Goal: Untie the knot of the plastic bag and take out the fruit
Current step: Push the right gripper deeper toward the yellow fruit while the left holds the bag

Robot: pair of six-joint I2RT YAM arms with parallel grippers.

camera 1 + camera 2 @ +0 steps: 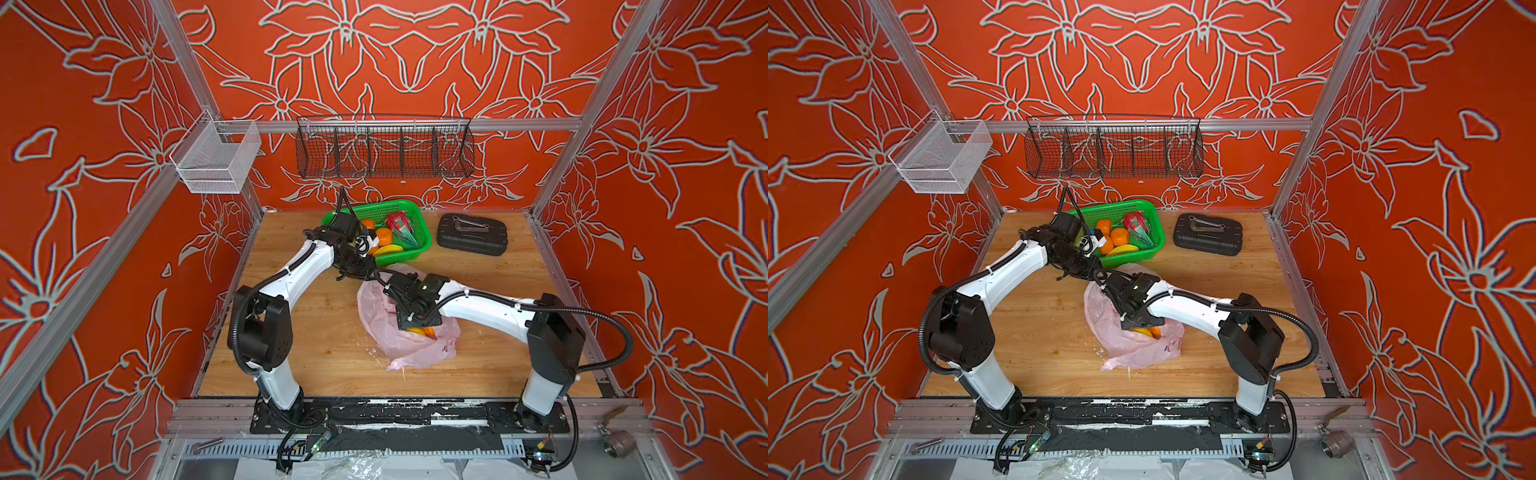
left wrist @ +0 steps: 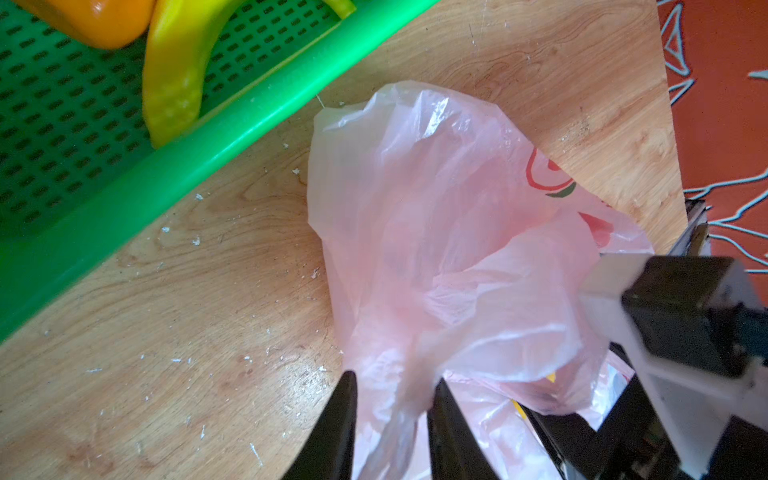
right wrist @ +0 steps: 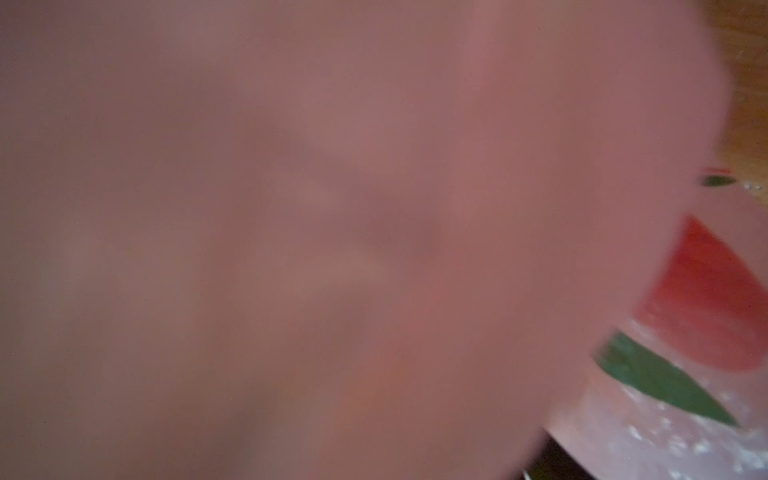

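Plastic bag [image 1: 403,349] lies on the table [image 1: 316,332], just beside the green basket [image 1: 401,257]; the left gripper [image 2: 395,376] pinches a twisted bit of it, likely to keep the mouth open; the right arm [image 1: 482,303] bends low and the right gripper [image 1: 417,322] points down into the bag near the fruit [image 1: 424,331]; wide or closed, I cannot tell.

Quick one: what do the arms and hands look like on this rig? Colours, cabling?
Both arms: white shells, the left arm and right arm alike, with bulky black joint housings and black corrugated cable conduit tied on with white zip ties. Left hand: tapered black fingers.
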